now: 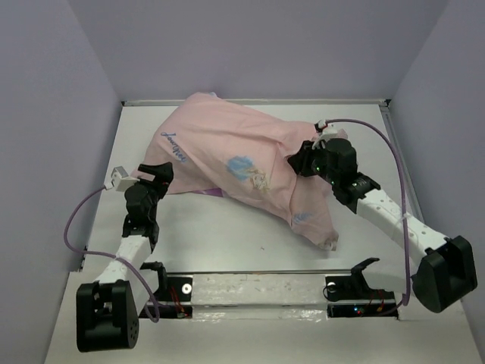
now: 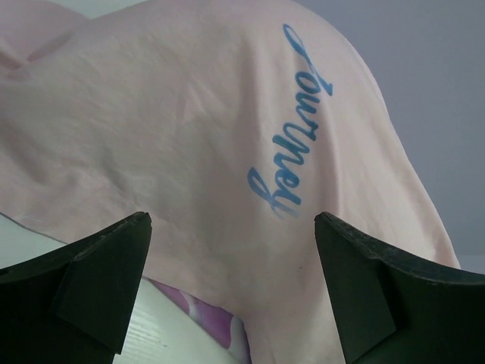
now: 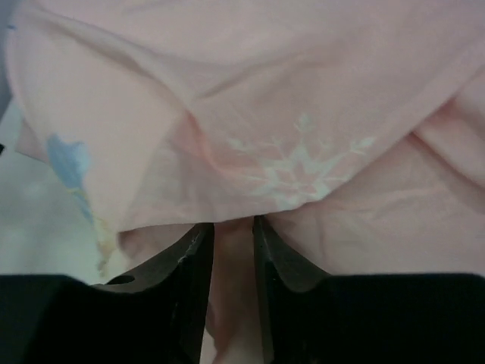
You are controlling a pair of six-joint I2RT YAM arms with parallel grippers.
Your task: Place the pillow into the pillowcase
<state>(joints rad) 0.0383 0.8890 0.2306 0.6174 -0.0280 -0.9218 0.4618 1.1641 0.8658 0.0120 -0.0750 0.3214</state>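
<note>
The pale pink pillowcase [image 1: 227,152] lies bulging across the middle of the table, with a blue script word and faint prints on top. A strip of its purple side [image 1: 212,193] shows at the near edge. The white pillow is hidden; no bare part of it shows. My left gripper [image 1: 155,176] is open at the case's left edge, with pink fabric [image 2: 227,152] and a purple fold [image 2: 204,315] between its fingers. My right gripper [image 1: 299,161] is shut on a fold of the pillowcase [image 3: 233,250] at its right side.
White table [image 1: 227,243] with raised side walls. A loose tail of the case hangs toward the near right [image 1: 322,231]. A metal rail with the arm mounts [image 1: 265,288] runs along the near edge.
</note>
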